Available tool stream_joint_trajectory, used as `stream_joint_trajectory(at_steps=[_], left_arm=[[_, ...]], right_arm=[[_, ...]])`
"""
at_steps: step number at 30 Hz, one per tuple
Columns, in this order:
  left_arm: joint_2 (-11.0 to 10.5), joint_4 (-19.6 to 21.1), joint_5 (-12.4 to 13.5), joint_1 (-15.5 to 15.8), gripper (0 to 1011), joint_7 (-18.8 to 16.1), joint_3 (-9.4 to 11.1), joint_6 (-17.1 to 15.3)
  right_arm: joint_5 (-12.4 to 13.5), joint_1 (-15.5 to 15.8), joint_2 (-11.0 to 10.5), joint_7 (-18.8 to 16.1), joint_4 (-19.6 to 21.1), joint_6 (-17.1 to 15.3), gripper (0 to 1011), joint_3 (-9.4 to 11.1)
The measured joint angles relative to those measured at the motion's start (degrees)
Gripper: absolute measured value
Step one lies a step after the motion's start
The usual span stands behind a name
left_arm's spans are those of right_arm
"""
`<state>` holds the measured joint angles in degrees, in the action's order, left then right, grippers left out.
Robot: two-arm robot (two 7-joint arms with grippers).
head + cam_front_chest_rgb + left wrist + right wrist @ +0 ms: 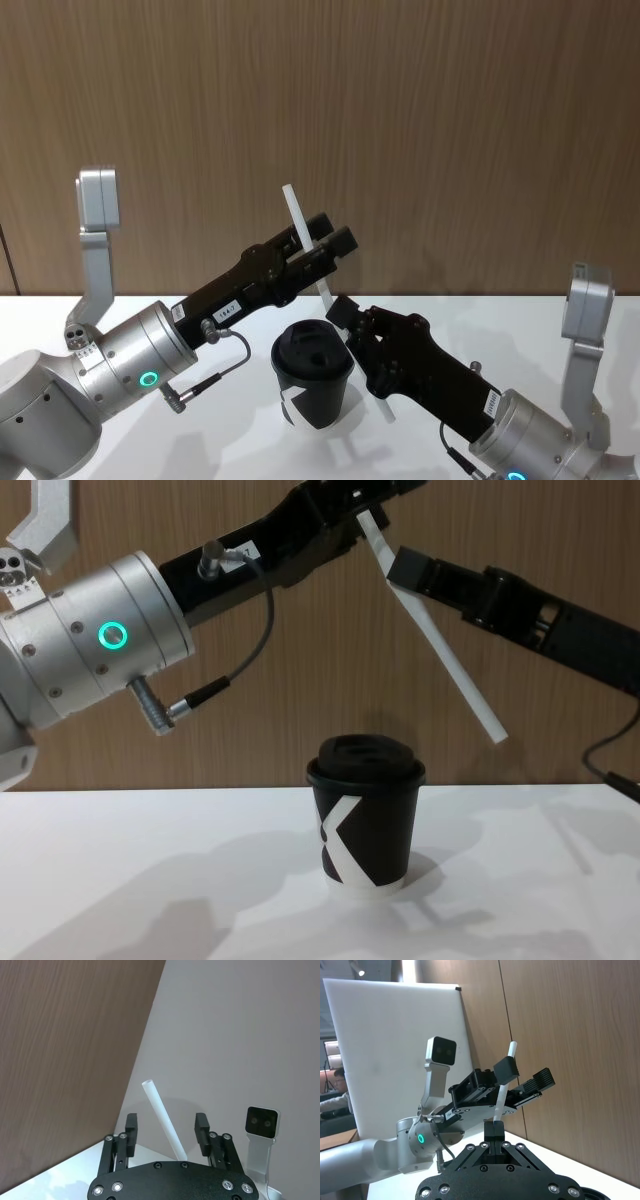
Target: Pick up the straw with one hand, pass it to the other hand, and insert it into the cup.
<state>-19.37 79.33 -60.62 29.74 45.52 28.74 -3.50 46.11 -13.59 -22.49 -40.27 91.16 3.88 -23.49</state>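
Air right over the cup (366, 815) is crowded: the straw (441, 640) slants across, pinched by the right gripper (342, 310), with the left gripper (335, 232) spread around it. There's open table (150, 880) on the left and right, and the wall (400, 100) blocks the far side.

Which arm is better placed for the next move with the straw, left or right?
Left. The left gripper is open with a finger either side of the straw, so it probably just needs to close; the right gripper is shut on it.

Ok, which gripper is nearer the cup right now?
Right. The right gripper, jaws shut on the straw, is above the cup on its right side; the left gripper is higher up, jaws open around the straw.
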Motion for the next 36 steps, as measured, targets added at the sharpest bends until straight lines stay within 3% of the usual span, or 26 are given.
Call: stream_joint_trajectory(at_steps=[15, 16, 36], left_arm=[[0.00, 0.00, 0.00, 0.00, 273, 0.00, 0.00, 0.00], [0.00, 0.00, 0.00, 0.00, 182, 0.00, 0.00, 0.00], [0.00, 0.00, 0.01, -0.01, 34, 0.00, 0.01, 0.00]], right_arm=[[0.48, -0.59, -0.24, 0.82, -0.26, 0.36, 0, -0.49], [0.54, -0.68, -0.28, 0.96, -0.31, 0.48, 0, -0.53], [1.13, -0.76, -0.74, 1.87, -0.46, 1.11, 0, -1.25]])
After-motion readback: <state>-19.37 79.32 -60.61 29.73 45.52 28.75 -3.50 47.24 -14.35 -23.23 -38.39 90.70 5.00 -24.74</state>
